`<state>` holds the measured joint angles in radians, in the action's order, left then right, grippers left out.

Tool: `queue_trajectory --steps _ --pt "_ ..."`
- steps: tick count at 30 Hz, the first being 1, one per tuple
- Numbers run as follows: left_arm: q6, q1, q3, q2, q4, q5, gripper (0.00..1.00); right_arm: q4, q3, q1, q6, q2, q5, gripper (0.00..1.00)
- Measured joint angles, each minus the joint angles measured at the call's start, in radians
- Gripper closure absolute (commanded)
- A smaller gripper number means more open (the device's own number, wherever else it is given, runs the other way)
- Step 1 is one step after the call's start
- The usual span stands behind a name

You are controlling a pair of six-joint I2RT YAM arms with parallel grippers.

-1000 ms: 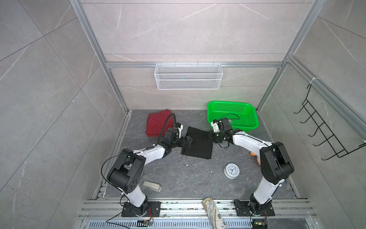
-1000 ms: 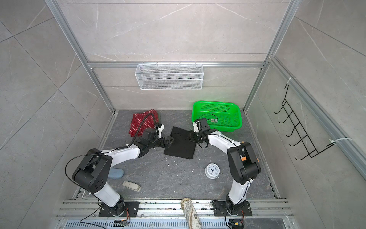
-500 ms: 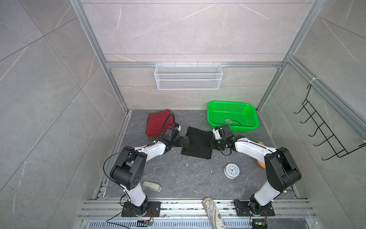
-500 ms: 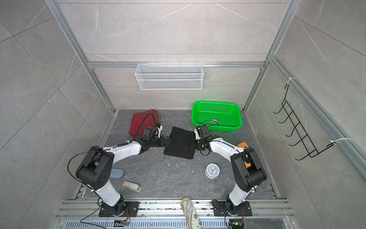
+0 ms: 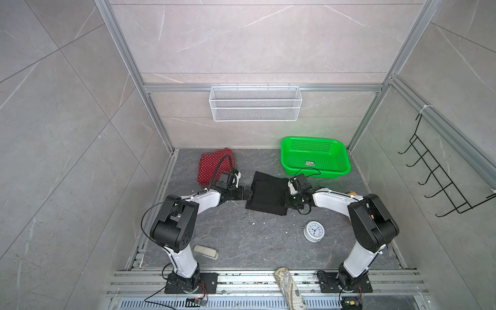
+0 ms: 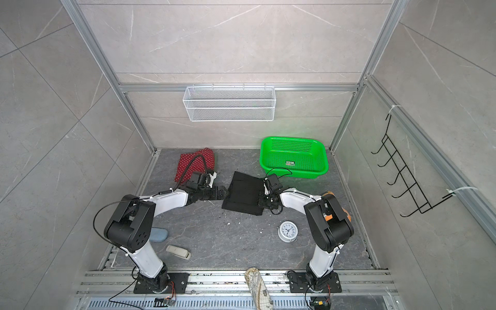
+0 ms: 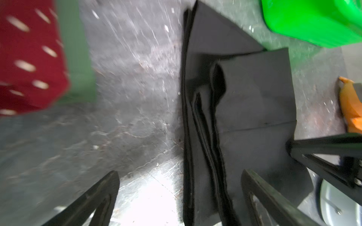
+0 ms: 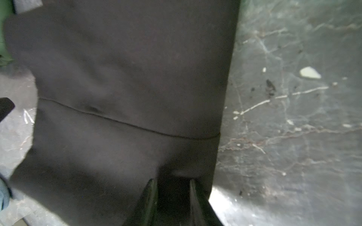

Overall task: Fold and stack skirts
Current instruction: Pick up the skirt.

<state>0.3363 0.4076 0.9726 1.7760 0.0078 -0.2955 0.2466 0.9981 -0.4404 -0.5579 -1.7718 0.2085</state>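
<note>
Right fingers (image 5: 286, 204) pinch the black skirt (image 5: 265, 197) at its right edge mid-frame, probably anchoring it; left fingers (image 5: 248, 193) gape wide, empty, at the left edge, ready to grab.

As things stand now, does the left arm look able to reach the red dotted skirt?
Probably yes. The left gripper is open and holds nothing, and the red dotted skirt lies right beside that arm's wrist, with no object between them.
</note>
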Motion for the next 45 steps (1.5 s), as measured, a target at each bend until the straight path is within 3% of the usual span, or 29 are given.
queue_trajectory --steps 13,21,25,29,32,37,45 --pt "0.001 0.008 0.126 0.164 0.056 -0.167 0.1 -0.017 0.013 -0.007 -0.003 -0.024 -0.004 0.68" --pt "0.009 0.077 0.183 0.238 0.115 -0.214 0.19 -0.035 0.035 -0.016 -0.003 -0.05 -0.003 0.68" --pt "0.029 0.105 0.194 0.26 0.144 -0.227 0.32 -0.039 0.05 -0.019 -0.003 -0.063 -0.003 0.68" --pt "0.056 0.108 0.193 0.271 0.141 -0.222 0.64 -0.042 0.054 -0.021 -0.003 -0.068 -0.003 0.68" --pt "0.063 0.107 0.193 0.274 0.128 -0.21 0.69 -0.043 0.055 -0.021 -0.003 -0.068 -0.003 0.68" --pt "0.067 0.108 0.203 0.274 0.089 -0.205 1.0 -0.047 0.054 -0.021 -0.003 -0.068 -0.003 0.68" --pt "-0.008 0.116 0.304 0.274 -0.09 -0.154 1.0 -0.063 0.042 -0.023 0.001 -0.06 0.001 0.67"
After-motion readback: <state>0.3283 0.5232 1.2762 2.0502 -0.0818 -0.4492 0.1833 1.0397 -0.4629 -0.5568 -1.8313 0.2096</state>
